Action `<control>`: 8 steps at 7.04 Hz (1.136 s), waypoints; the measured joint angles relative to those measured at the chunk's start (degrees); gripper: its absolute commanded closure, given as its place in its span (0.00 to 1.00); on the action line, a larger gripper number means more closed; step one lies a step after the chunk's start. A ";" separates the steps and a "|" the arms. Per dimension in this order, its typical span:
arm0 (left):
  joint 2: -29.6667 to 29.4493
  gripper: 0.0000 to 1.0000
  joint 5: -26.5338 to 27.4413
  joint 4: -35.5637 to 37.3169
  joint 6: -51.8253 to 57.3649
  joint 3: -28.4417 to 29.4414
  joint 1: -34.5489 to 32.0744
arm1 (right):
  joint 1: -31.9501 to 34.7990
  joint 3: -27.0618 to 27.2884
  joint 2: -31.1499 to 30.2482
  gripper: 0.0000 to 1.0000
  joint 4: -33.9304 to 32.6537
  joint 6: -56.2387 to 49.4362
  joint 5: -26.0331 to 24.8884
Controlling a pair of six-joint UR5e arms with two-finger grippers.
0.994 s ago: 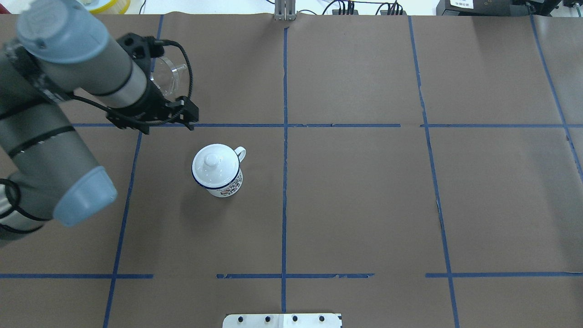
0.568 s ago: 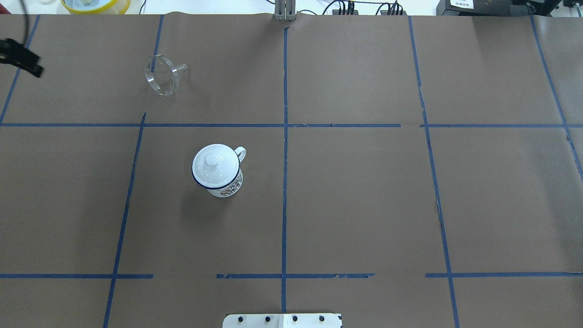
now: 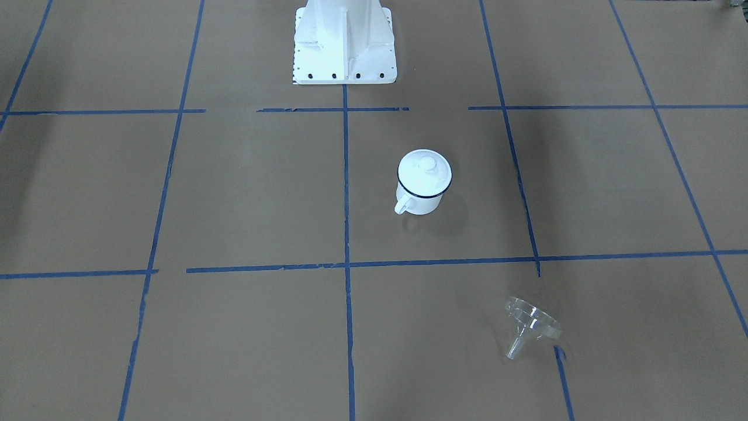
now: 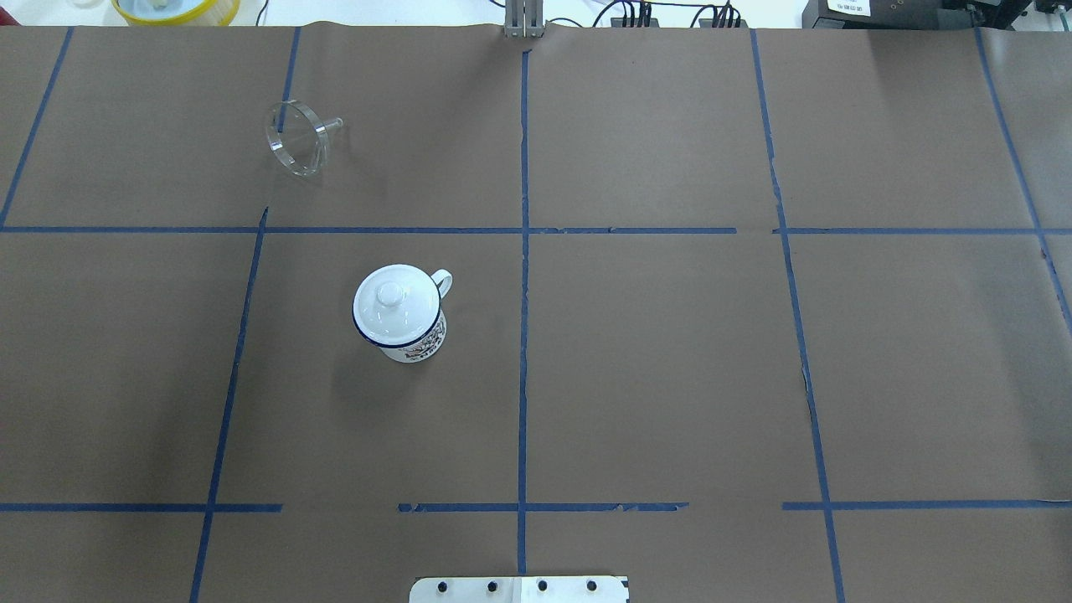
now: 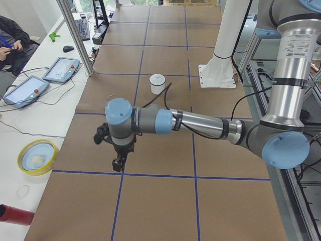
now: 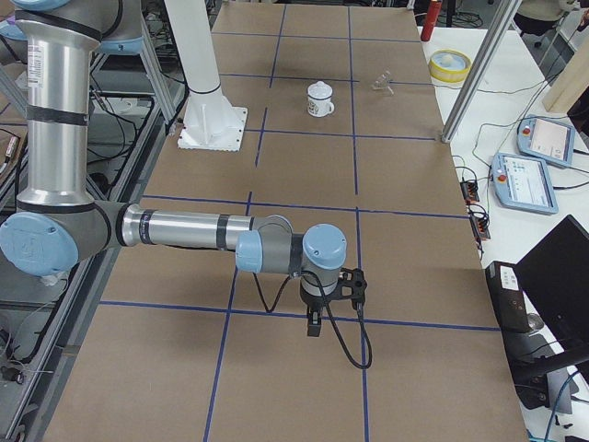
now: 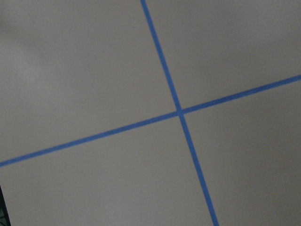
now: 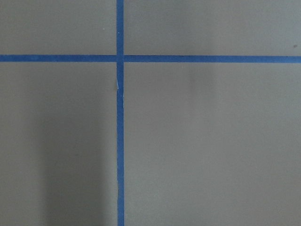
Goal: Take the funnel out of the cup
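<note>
The clear funnel (image 4: 297,147) lies on its side on the brown paper at the far left, spout pointing right, apart from the cup; it also shows in the front view (image 3: 529,325) and the right side view (image 6: 382,81). The white cup (image 4: 404,328) with a dark blue rim stands upright nearer the middle, and a white knobbed lid (image 4: 390,295) sits on it. It shows in the front view (image 3: 421,190) too. My left gripper (image 5: 117,163) shows only in the left side view and my right gripper (image 6: 313,324) only in the right side view, both well above bare paper far from the cup. Both are open.
The white robot base (image 3: 345,41) stands at the near table edge. A yellow bowl (image 5: 36,156) and a red cylinder (image 5: 15,213) lie off the paper beyond the far edge. Teach pendants (image 6: 543,138) and a metal post (image 5: 75,35) are there too.
My left arm has pulled back from over the funnel and left the overhead view on its left side. The funnel stays lying on the table. The cup has not moved.
</note>
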 measured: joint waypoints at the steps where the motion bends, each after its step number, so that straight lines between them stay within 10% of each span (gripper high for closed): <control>1: 1.47 0.00 -0.11 -0.67 -3.07 0.41 -0.74 | 0.00 0.00 0.00 0.00 0.00 0.00 0.00; 8: 2.96 0.00 -0.27 -4.07 -14.05 -1.22 -1.04 | 0.00 0.00 0.00 0.00 0.00 0.00 0.00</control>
